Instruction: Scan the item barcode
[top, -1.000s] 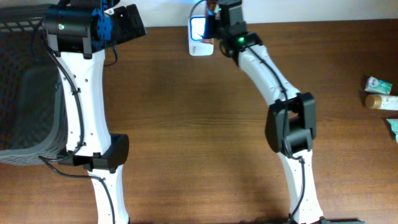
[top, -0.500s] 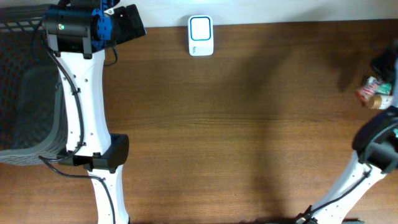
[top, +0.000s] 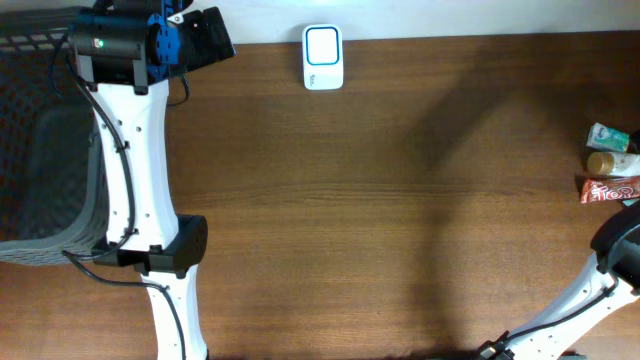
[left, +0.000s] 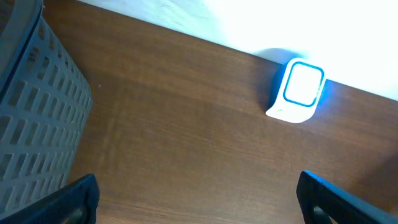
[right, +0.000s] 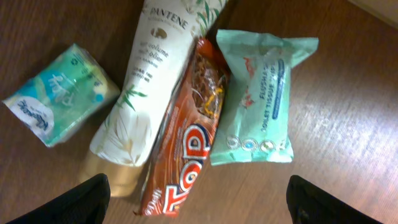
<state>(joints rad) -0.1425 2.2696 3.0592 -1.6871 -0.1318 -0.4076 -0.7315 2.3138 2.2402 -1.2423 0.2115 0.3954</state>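
Four packs lie together on the counter (top: 350, 200) below my right gripper (right: 200, 202), which is spread wide and holds nothing; the orange TOP bar (right: 189, 137) lies between the Pantene tube (right: 149, 93) and the wipes pack (right: 258, 99), touching both; a green tissue pack (right: 59, 93) sits beside the tube; my left gripper (left: 199, 202), also spread, hovers near the scanner (left: 297, 90) and the basket (left: 31, 124).

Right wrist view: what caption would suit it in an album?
Open right claw above a TOP snack bar, Pantene tube, wipes pack and tissue pack on a wooden table.
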